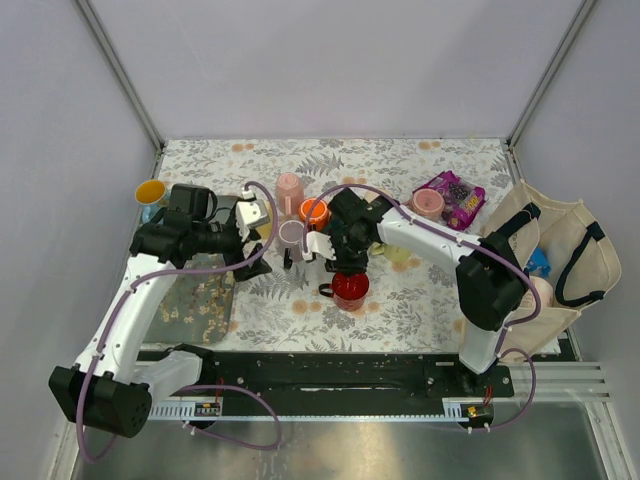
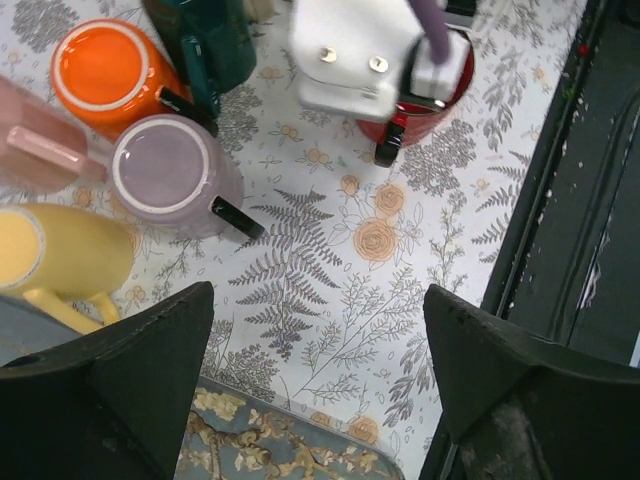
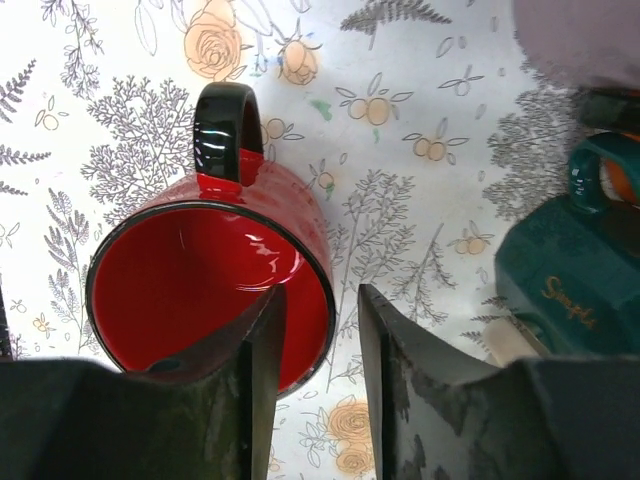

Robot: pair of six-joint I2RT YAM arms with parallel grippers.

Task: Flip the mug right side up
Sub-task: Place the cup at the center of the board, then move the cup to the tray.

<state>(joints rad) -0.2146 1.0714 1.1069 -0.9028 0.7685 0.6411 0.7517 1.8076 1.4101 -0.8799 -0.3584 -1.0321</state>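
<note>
mug (image 3: 190, 290), red with a black handle (image 3: 225, 125), stood right side up on the flowery table (image 1: 420, 310), its mouth facing up. the right gripper (image 3: 320, 292) was right over it and open a little. one finger was inside the mug and one was outside, with the wall between them and a small gap showing, so it was not squeezed. the left gripper (image 2: 315, 295) hung wide open above the table and held nothing. it was near the purple mug (image 2: 165, 170) and the yellow mug (image 2: 60, 255).

Orange mug (image 2: 100, 68) and lavender mug (image 2: 163, 168) stood side by side on floral cloth (image 2: 330, 290). Yellow mug (image 2: 60, 255) stood upright nearby.
</note>
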